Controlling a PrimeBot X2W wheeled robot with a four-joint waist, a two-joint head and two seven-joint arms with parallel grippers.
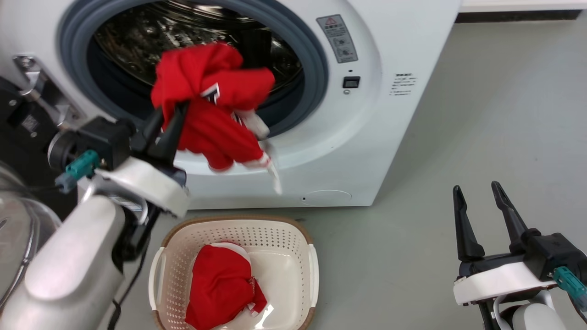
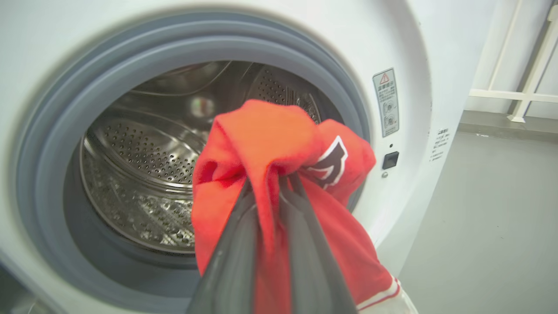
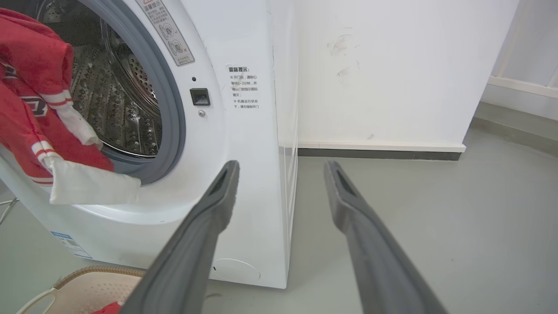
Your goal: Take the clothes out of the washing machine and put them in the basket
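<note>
So the left gripper (image 1: 170,112) has its jaws pinched tight on a bunched-up red garment (image 1: 215,87), and a fold of the fabric is squeezed right between the two dark fingers. The garment hangs in front of the round opening of the washing machine (image 1: 367,128), just outside the grey rubber ring (image 1: 316,68), with the shiny perforated steel drum (image 2: 139,174) behind it. Its lower end, with the white trim and a white cuff, dangles down over the machine's front panel, and you can see a dark-and-white logo patch (image 2: 329,163) on the side. The basket (image 1: 229,221) sits on the floor (image 1: 481,114) right in front of the washer, pretty much under the hanging garment, and there's a second red garment (image 1: 220,284) crumpled inside it, more toward its left half. The right gripper (image 1: 477,187) is way off to the right of the basket, low over the floor, with its jaws spread wide and nothing in them.
</note>
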